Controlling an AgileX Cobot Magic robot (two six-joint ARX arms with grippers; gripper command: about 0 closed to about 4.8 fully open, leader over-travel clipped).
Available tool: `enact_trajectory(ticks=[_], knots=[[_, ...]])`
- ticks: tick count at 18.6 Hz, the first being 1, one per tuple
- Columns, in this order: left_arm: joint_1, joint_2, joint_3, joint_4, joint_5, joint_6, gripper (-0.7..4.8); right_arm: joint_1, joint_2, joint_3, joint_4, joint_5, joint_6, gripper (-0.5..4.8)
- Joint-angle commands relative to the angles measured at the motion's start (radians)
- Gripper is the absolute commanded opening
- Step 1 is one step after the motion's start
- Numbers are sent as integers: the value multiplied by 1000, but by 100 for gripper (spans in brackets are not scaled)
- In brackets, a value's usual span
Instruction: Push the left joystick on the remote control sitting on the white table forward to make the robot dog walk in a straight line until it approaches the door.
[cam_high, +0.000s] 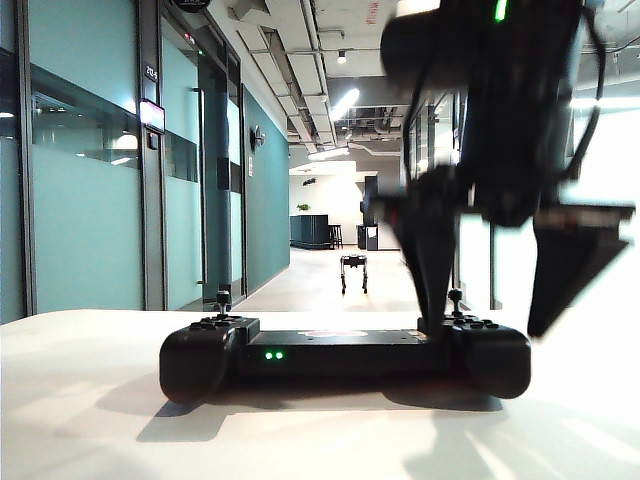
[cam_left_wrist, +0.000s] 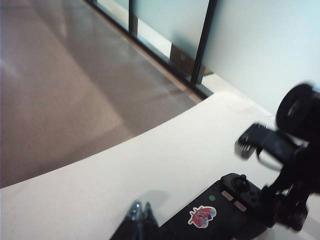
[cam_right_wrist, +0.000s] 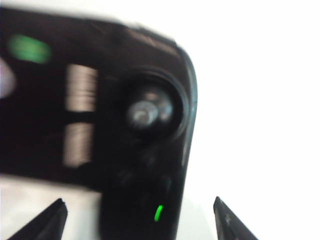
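Overhead, the right claw (cam_right_wrist: 137, 217) gapes wide, empty, above the remote control (cam_right_wrist: 100, 125); the left claw's (cam_left_wrist: 141, 212) state is unclear.

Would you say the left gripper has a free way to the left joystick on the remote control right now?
Probably yes. The left joystick stands uncovered on the remote control; the open right gripper straddles the opposite end. The shut left gripper hangs above the table, apart from the stick.

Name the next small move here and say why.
Probably bring the left gripper, whose fingers look shut, onto the left joystick. The stick stands untouched, and the robot dog is still down the corridor. The open right gripper straddles the other end of the remote control.
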Motion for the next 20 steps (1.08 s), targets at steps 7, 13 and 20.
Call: enact_trajectory(ticks=[7, 13, 20], knots=[[-1, -201, -44, -159, -196, -3, -5, 11, -371, 9, -6, 35, -118, -1], [-1, -378, -237, -81, -225, -21, -5, 31, -541, -119, 285, 54, -325, -1], [-1, -568, -448, 70, -272, -22, -6, 29, -600, -211, 437, 53, -342, 0]])
